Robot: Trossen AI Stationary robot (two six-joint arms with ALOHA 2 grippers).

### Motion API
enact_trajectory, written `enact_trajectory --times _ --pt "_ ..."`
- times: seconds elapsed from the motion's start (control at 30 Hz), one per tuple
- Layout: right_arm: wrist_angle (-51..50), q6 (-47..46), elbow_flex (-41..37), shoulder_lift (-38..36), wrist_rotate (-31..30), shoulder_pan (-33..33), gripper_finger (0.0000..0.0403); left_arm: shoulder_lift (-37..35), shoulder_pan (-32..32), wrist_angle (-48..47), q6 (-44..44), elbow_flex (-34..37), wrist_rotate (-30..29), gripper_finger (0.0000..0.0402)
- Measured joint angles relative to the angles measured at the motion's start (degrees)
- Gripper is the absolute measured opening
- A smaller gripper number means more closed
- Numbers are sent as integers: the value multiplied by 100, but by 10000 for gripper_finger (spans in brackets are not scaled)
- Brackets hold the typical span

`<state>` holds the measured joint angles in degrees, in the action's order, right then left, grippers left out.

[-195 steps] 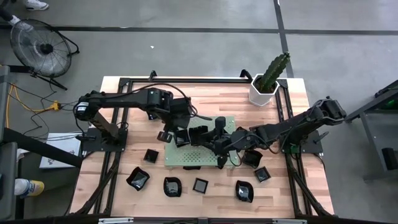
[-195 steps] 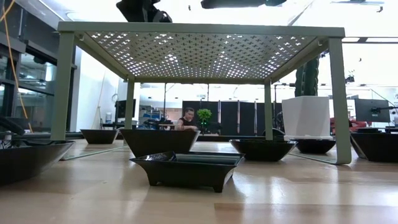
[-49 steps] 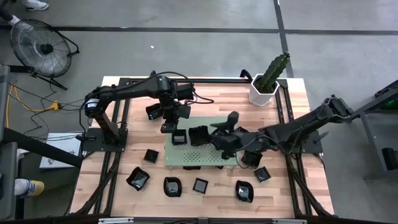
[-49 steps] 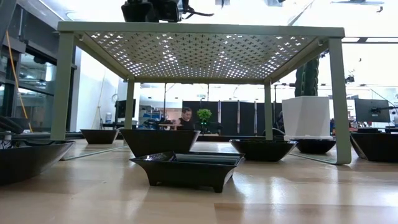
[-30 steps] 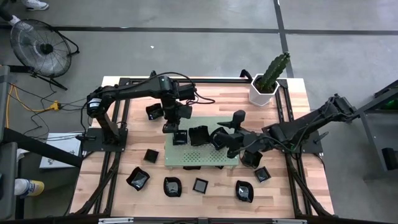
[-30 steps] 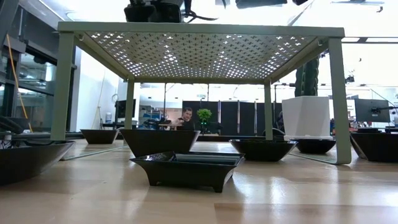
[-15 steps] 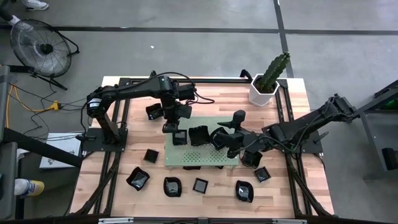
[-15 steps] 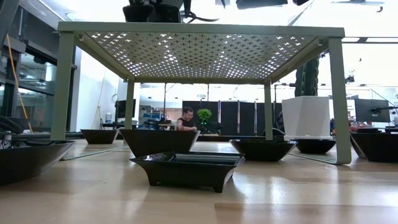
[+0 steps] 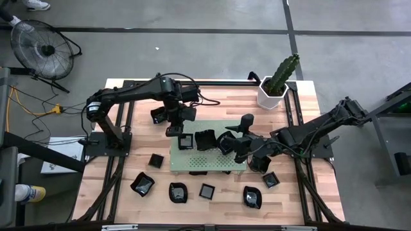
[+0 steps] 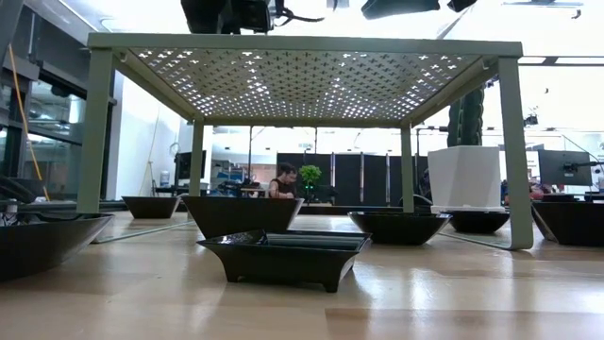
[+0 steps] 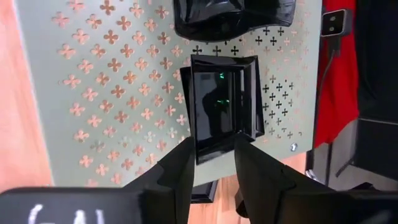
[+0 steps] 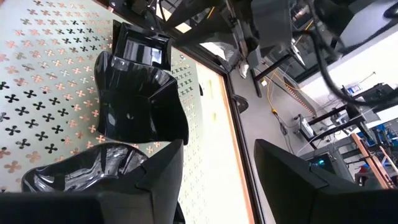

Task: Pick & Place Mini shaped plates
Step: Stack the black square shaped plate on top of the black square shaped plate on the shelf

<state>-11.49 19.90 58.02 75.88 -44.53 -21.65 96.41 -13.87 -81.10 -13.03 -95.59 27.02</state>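
A glossy square plate (image 11: 222, 107) is sitting flat on the board (image 11: 106, 93); the left end effector (image 11: 212, 163), apparently newly opened, is straddling its edge.

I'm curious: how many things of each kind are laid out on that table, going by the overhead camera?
Black dishes on the green board: 3
Black dishes on the wooden tabletop: 8 in plain sight; more may hide under the board
The green board itself: 1
White plant pot: 1
Total: 13 seen
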Motion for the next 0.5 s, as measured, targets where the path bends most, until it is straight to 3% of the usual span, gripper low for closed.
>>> enact_trajectory --times 0.17,0.4,0.5 --pt "1 -41 0 0 -4 0 193 -167 1 -102 -76 -2 -480 113" --pt "-30 -55 0 0 -91 80 193 -311 73 -365 -552 -2 -1889 113" --pt "-132 -103 0 0 -162 197 193 -310 182 -350 -766 -2 -2047 113"
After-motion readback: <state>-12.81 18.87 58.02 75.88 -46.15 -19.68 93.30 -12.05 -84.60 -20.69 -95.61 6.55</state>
